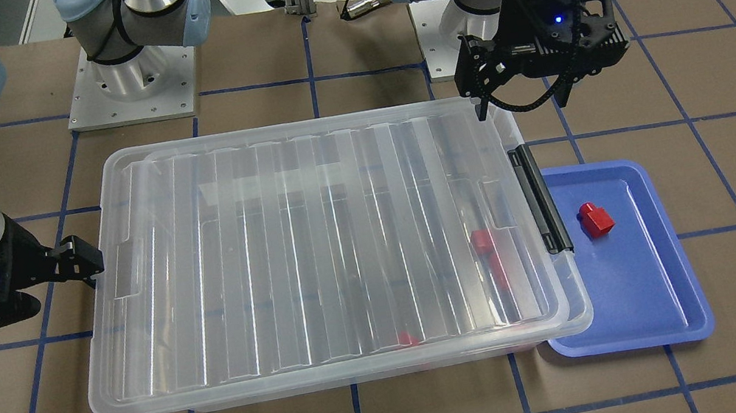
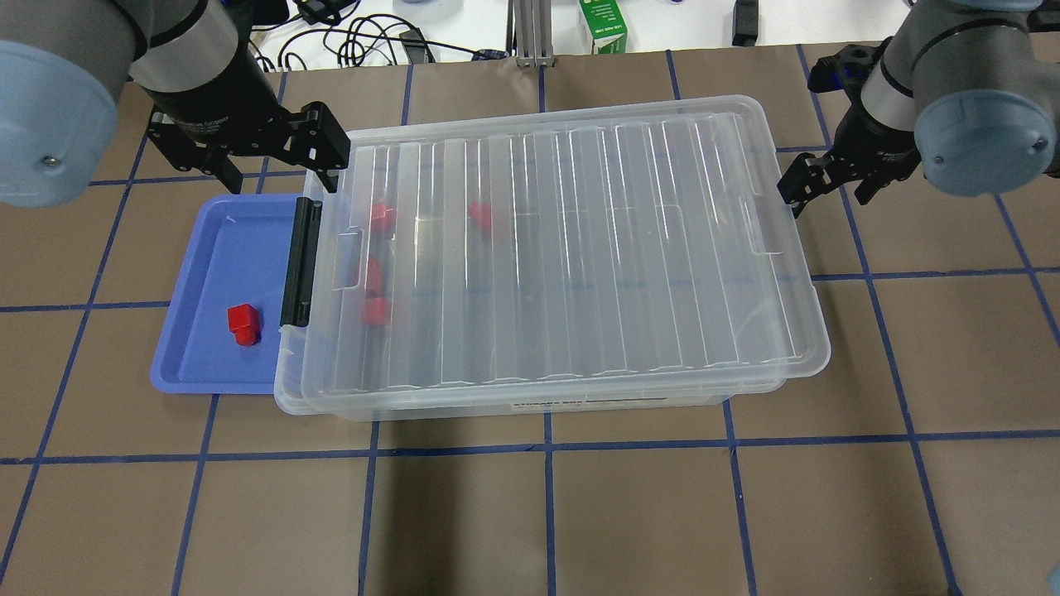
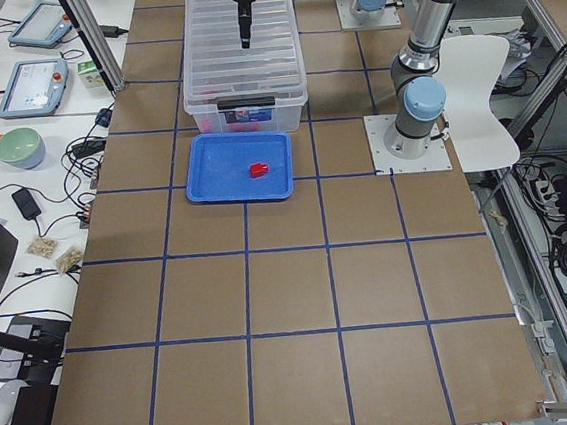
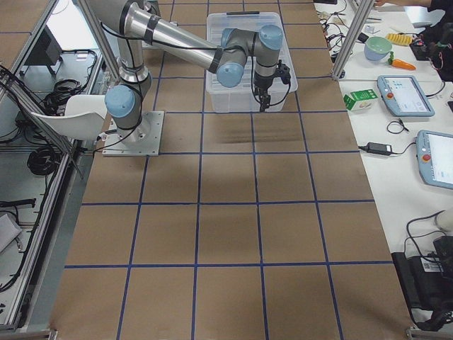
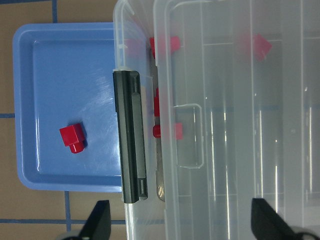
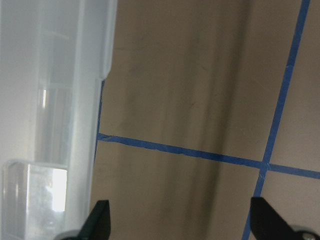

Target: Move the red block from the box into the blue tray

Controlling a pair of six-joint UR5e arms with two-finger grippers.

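The clear box (image 2: 580,248) sits mid-table with its ribbed lid on and its black latch bar (image 2: 300,261) at the tray end. Several red blocks (image 2: 382,217) show through the lid near that end. The blue tray (image 2: 207,348) lies against the box, and one red block (image 2: 243,323) rests in it, also seen in the left wrist view (image 5: 72,138). My left gripper (image 2: 277,178) is open and empty, hovering above the box's latch-end corner and the tray's far edge. My right gripper (image 2: 828,199) is open and empty beside the box's opposite end, as the right wrist view (image 6: 180,225) shows.
The table is brown with blue tape grid lines. A green carton (image 2: 602,25) and cables lie beyond the far edge. The two arm bases (image 1: 130,82) stand behind the box. Tablets and a bowl (image 3: 18,148) sit on a side bench.
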